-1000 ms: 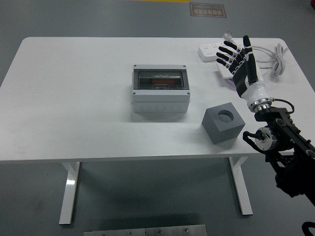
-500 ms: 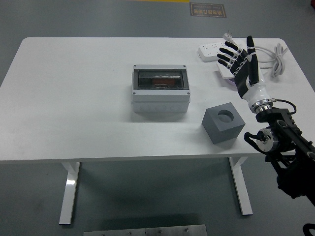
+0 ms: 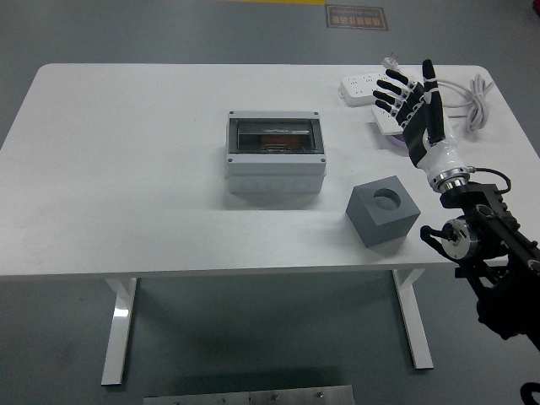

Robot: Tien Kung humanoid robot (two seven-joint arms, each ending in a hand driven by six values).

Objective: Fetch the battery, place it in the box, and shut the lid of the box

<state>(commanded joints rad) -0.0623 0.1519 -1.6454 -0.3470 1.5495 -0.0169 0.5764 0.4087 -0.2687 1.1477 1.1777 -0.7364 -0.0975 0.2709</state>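
— So, where's your right robot hand (image 3: 419,110)?
— Raised over the surface's (image 3: 126,169) right end, fingers spread, holding nothing, above a power strip (image 3: 361,85).
— And the box (image 3: 275,154)?
— Mid-surface, well left of my hand. I can't pick out the battery. A grey block (image 3: 384,211) with a round hole sits nearer me.

Right hand (image 3: 419,114): black fingers (image 3: 391,83) with white joint segments, white palm shell, silver wrist ring; black forearm with round silver disc, looped cables.
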